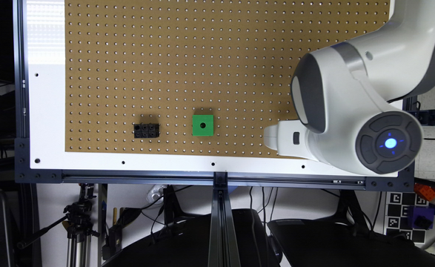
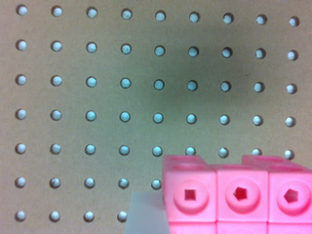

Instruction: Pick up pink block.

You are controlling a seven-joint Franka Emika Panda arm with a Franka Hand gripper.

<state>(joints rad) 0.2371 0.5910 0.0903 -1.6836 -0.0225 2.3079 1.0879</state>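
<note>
The pink block [image 2: 239,195] looms close and large in the wrist view, a bright pink piece of joined cubes with three angular-holed faces in a row towards the camera. Brown pegboard [image 2: 122,97] lies behind it, with a soft shadow across it. A pale blurred shape [image 2: 144,214] sits against one end of the block; what it is cannot be made out. In the exterior view my gripper [image 1: 276,137] appears as a white part past the wrist, over the pegboard near its front edge on that view's right, under the big white arm [image 1: 350,104].
A green square block [image 1: 203,125] with one hole and a black block [image 1: 146,130] of joined cubes rest on the pegboard [image 1: 202,55], to the exterior view's left of the gripper. A white border and a dark rail [image 1: 217,178] edge the board's front.
</note>
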